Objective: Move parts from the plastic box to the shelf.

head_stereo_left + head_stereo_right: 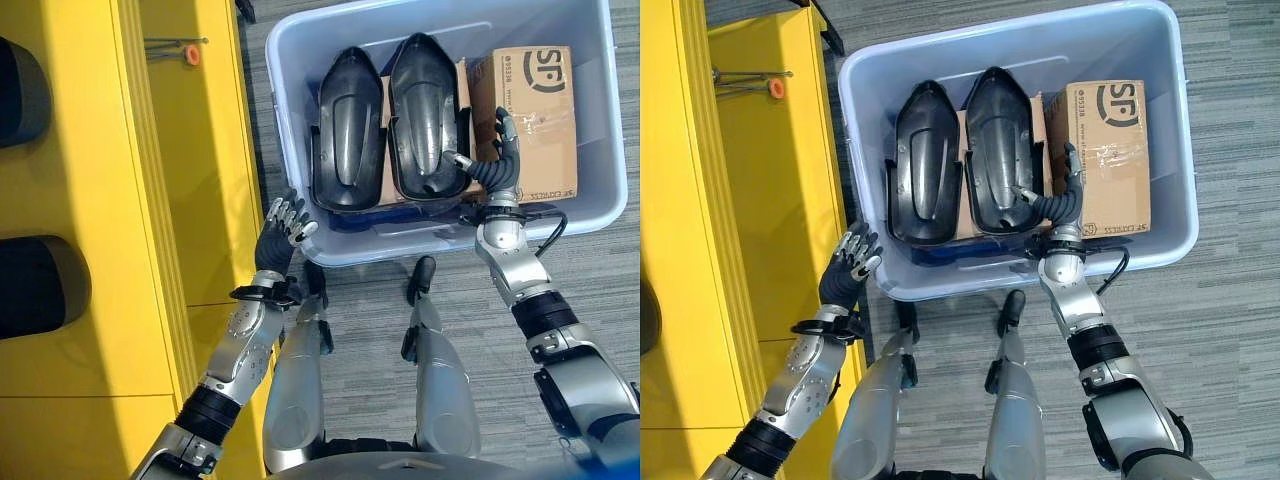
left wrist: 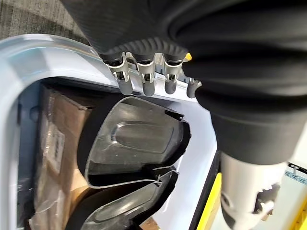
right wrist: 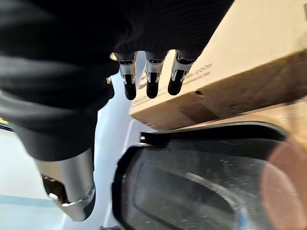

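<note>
Left eye view: pale blue plastic box (image 1: 590, 205) on grey carpet floor (image 1: 370, 330), holding two black moulded plastic parts (image 1: 348, 130) side by side and one brown cardboard carton (image 1: 525, 115). Yellow shelf (image 1: 100, 200) stands to the left, beside the box. Left robot hand (image 1: 283, 228) outside the box's near-left corner, fingers relaxed, grasping nothing. Right robot hand (image 1: 497, 172) inside the box's near wall, between the right-hand part and the carton.

Right eye view: small orange-tipped tool (image 1: 775, 88) lies on the shelf.

Left wrist view: fingers (image 2: 147, 79) straight, above box rim.

Right wrist view: fingers (image 3: 152, 81) extended, released, near the carton's corner.
</note>
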`<state>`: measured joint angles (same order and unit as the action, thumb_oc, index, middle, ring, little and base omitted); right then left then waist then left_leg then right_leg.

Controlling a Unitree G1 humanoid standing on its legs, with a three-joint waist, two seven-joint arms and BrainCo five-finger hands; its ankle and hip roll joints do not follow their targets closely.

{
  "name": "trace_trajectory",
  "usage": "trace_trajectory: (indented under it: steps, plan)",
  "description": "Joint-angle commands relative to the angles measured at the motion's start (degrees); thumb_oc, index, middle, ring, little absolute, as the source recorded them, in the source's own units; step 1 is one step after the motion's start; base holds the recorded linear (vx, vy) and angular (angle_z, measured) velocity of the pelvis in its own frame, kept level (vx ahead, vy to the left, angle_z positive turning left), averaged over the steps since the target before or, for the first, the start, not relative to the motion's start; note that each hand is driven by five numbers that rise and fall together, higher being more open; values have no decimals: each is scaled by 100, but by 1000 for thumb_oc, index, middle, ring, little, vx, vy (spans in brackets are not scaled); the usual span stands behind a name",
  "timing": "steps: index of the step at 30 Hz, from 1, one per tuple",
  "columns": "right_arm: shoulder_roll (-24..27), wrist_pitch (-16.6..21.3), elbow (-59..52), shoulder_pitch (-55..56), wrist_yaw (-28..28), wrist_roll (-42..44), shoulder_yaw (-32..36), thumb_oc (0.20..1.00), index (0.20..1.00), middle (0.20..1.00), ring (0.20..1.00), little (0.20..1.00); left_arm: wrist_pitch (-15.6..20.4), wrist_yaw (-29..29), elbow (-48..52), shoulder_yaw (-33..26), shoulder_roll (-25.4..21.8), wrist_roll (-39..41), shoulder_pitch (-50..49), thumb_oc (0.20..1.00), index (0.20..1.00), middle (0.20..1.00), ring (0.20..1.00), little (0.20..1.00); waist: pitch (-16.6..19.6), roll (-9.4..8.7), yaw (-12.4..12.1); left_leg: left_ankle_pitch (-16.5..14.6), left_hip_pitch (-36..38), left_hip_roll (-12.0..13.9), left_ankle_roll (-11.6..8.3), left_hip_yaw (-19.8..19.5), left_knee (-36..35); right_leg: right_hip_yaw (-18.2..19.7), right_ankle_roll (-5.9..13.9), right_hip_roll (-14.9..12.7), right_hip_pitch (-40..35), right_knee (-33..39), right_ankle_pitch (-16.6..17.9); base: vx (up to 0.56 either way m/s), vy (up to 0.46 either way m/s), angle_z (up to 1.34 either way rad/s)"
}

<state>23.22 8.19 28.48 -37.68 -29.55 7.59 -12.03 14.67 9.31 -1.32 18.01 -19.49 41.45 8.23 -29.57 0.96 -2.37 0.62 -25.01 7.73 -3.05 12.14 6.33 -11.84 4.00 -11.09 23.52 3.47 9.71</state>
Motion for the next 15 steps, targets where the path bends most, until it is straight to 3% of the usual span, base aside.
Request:
trace_trajectory:
  steps: [1,15]
  plan:
    - [276,150,118,-478,-152,-159,45,1000,1000,1000,1000,1000,344,60,441,56,-153,-92,-80,1000,1000,1000,1000,1000,49,39,4,542,-155,359,-314,-461,-135,549,647,-595,191,-1045,-349,0,0,0]
    - [408,74,1561,-1233,-123,87,-247,1000,1000,1000,1000,1000,375,64,542,197,-227,-52,-4,1000,1000,1000,1000,1000,-22,118,-46,422,-624,330,-282,-510,159,619,618,-577,663,-1287,-407,0,0,0]
